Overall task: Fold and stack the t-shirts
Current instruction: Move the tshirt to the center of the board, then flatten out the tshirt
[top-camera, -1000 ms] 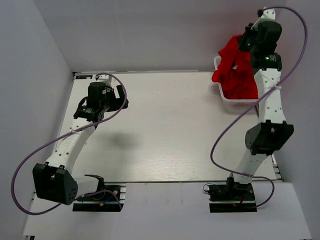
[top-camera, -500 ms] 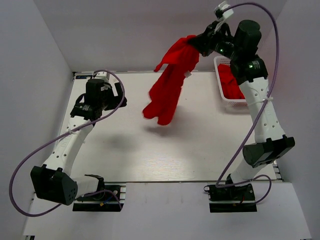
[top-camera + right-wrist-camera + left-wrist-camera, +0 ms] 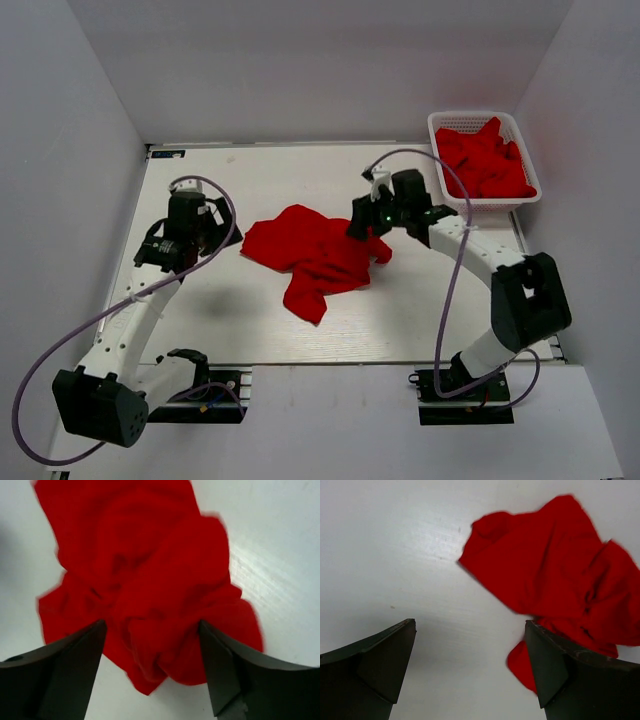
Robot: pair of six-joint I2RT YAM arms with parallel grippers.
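The right gripper [image 3: 151, 630] hangs open over a crumpled red t-shirt [image 3: 310, 255] on the tabletop [image 3: 420, 320]. The left gripper [image 3: 470, 625], wide open, has the t-shirt ahead to its right.

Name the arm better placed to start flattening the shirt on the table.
Right, probably. The right gripper has its open jaws straddling the crumpled shirt at its edge; the left gripper, also open, hangs over bare table, short of the cloth.

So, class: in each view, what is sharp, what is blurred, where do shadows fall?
Top view: sharp, with soft shadows on the table. Left wrist view: the red t-shirt has smeared edges. Right wrist view: the same blur on its outline.
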